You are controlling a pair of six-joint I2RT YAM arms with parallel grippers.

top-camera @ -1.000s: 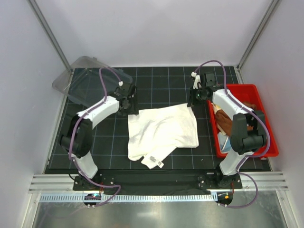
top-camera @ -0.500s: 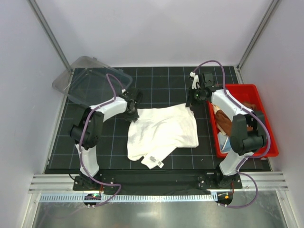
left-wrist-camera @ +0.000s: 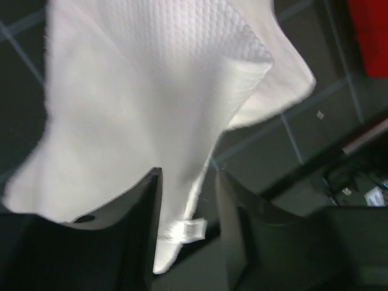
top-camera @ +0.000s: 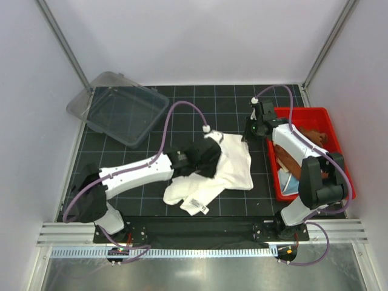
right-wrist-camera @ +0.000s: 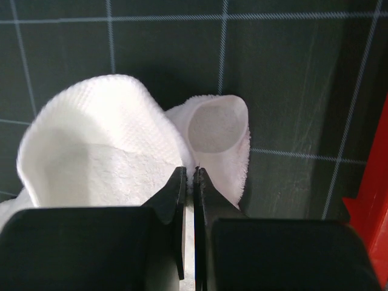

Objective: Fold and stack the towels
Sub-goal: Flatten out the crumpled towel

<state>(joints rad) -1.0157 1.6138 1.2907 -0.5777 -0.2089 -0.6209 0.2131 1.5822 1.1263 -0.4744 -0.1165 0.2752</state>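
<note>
A large cream-white towel (top-camera: 233, 163) lies rumpled on the black grid mat, its label (top-camera: 200, 206) near the front edge. My left gripper (top-camera: 209, 159) reaches across over the towel's middle. In the left wrist view its jaws (left-wrist-camera: 187, 182) stand apart, with the towel (left-wrist-camera: 139, 103) and label (left-wrist-camera: 182, 230) beneath and nothing clamped. My right gripper (top-camera: 247, 132) is at the towel's far right corner. In the right wrist view it (right-wrist-camera: 188, 173) is shut on a bunched fold of the towel (right-wrist-camera: 103, 139). A rust-brown towel (top-camera: 286, 156) and a light-blue one (top-camera: 291, 182) lie in the red bin. No yellow towel shows.
The red bin (top-camera: 310, 113) stands at the right edge of the mat, close to my right arm. A clear plastic container (top-camera: 118, 108) sits at the far left corner. Grey walls close the table on three sides.
My left arm has swung from the towel's far left corner rightward and nearer, out over the towel's middle. The towel's left part looks bunched inward. My right gripper has stayed at the far right corner.
</note>
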